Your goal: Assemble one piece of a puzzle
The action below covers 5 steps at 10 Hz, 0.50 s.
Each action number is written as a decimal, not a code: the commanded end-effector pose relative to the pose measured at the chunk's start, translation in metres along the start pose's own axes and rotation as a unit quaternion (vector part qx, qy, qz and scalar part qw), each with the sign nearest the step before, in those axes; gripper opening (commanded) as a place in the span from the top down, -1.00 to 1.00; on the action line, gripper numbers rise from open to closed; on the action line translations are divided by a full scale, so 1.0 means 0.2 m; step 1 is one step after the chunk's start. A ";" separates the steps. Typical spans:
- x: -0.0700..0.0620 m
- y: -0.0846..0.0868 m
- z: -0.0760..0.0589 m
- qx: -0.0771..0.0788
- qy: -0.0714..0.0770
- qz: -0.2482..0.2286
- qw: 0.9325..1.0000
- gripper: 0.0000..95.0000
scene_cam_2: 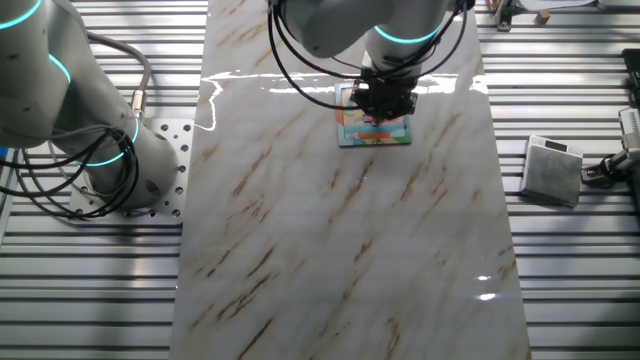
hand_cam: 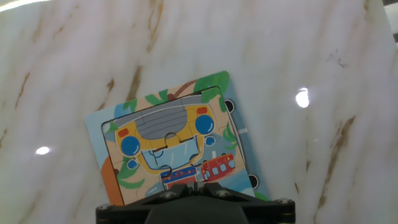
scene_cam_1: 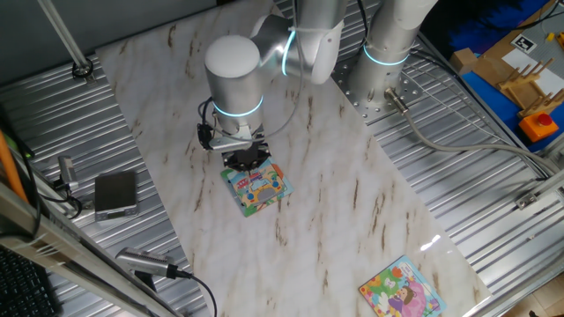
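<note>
Late stage, by the look of it. Gripper [scene_cam_1: 246,159] down low over the puzzle [scene_cam_1: 258,189], at its 12 o'clock edge in one fixed view; in the hand view the same black body [hand_cam: 194,206] covers the board's 6 o'clock edge. Piece [hand_cam: 218,167], red with a pale patch, seen lying within the picture just above the fingers, seemingly level with its neighbours; fully seated or merely resting, cannot tell. Finger spacing hidden under the gripper body in every view, so wide, narrow or clamped: cannot tell. Left to do, probably: pressing flat if needed, letting go, lifting clear.

Puzzle: thin flat square card, light-blue border, glossy print of a yellow vehicle with green leaves, interlocking knobbed seams visible. Table [scene_cam_2: 340,250]: smooth white marble-look slab with brown veins, shiny, lamp glare on it. Ribbed metal decking around the slab. Second puzzle [scene_cam_1: 401,290], pink-purple, far off at 4 o'clock, untouched.
</note>
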<state>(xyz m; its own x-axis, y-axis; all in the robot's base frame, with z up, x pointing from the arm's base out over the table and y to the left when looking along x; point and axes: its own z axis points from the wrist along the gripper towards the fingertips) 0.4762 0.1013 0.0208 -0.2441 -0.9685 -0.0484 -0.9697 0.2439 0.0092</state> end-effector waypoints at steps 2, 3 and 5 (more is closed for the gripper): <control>0.02 0.00 -0.01 0.001 0.000 -0.003 1.000 1.00; 0.03 0.00 0.00 0.001 0.000 -0.005 1.000 1.00; 0.05 -0.01 0.00 0.001 0.000 -0.006 1.000 1.00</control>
<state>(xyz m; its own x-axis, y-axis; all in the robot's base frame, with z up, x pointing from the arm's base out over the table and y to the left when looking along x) 0.4777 0.0915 0.0187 -0.2313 -0.9716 -0.0502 -0.9729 0.2313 0.0063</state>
